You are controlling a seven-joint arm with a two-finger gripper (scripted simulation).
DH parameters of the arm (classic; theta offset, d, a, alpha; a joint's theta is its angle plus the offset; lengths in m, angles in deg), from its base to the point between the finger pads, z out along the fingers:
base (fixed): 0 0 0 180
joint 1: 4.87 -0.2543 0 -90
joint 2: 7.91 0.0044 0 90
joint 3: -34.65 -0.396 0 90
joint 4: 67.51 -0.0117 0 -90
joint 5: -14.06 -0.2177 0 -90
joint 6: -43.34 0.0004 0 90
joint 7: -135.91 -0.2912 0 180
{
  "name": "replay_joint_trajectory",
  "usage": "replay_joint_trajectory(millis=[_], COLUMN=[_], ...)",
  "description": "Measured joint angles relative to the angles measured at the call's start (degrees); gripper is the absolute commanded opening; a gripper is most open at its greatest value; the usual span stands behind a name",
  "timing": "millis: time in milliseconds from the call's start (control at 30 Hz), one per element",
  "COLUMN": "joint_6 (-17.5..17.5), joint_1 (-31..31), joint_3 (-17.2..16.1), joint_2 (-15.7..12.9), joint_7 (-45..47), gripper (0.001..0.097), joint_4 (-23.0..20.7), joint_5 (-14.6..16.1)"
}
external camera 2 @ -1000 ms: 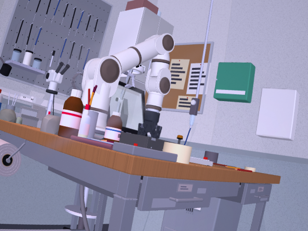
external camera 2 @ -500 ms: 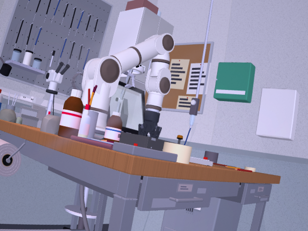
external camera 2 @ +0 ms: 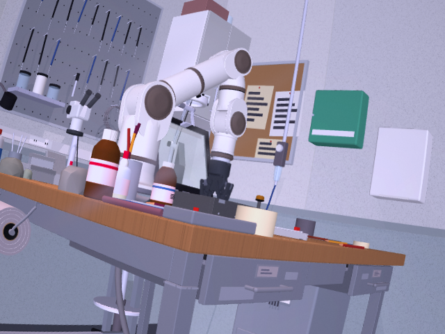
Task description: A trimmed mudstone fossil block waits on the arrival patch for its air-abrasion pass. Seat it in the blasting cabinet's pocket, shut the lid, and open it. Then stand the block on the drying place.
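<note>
The mudstone fossil block is hidden from the second side camera, behind the dark cabinet body [external camera 2: 205,204] and my fingers. The blasting cabinet sits mid-bench. Its glass lid [external camera 2: 188,158] stands raised behind it. A grey slab [external camera 2: 210,219] lies in front of the cabinet at the bench's near edge. My gripper [external camera 2: 216,193] points straight down, low over the cabinet's far side. It is closed on the fossil block.
A cream tape roll [external camera 2: 256,220] stands right of the cabinet. Brown bottles [external camera 2: 103,165] and a squeeze bottle [external camera 2: 122,178] crowd the left. A hanging air-abrasion pen [external camera 2: 279,158] dangles to the right. A small dark puck [external camera 2: 305,225] and pencils lie toward the right end.
</note>
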Motion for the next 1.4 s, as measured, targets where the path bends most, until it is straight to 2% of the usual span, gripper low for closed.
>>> replay_joint_trajectory(millis=[1400], joint_6=[-4.0], joint_1=[0.2], joint_3=[-0.4], joint_2=[3.3], joint_7=[0.1], gripper=[0.008], joint_4=[-0.7], joint_5=[-0.1])
